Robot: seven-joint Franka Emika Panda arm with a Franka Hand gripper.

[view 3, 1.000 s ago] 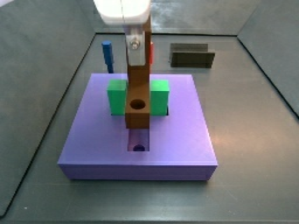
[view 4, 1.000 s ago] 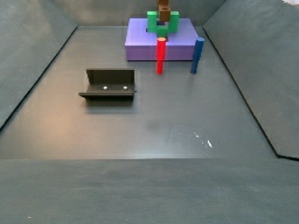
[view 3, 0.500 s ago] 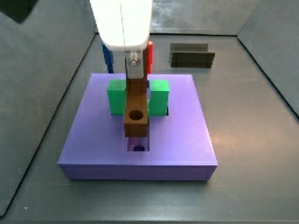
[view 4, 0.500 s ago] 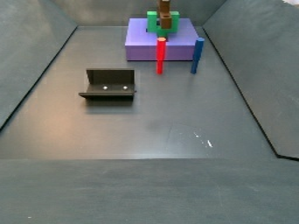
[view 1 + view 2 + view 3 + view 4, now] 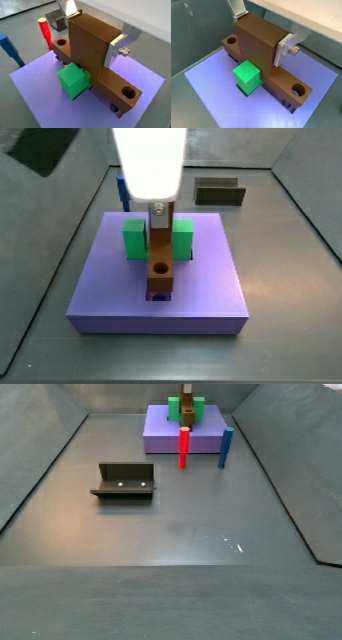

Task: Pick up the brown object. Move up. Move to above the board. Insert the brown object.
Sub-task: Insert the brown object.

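Note:
My gripper (image 5: 159, 214) is shut on the brown object (image 5: 160, 256), a wood-coloured bar held upright over the lavender board (image 5: 201, 288). The bar's lower end is still above the board's lengthwise slot, beside the green block (image 5: 135, 238). In both wrist views the silver fingers (image 5: 123, 41) (image 5: 290, 43) clamp the bar's upper part (image 5: 90, 42) (image 5: 256, 47), and its crosspiece with round holes (image 5: 127, 92) (image 5: 296, 90) hangs just above the board (image 5: 40, 87) (image 5: 218, 85). The green block (image 5: 73, 80) (image 5: 248, 75) touches the bar's side. In a side view the board (image 5: 163, 434) and bar (image 5: 189, 408) are far off.
A red peg (image 5: 183, 446) (image 5: 45, 32) and a blue peg (image 5: 226, 446) (image 5: 10, 47) stand by the board's edge. The dark fixture (image 5: 124, 481) (image 5: 219, 193) stands apart on the grey floor. Grey walls enclose the floor.
My gripper has moved down with the brown object, whose lower end has come closer to the board's slot, still above it. Nothing else moved.

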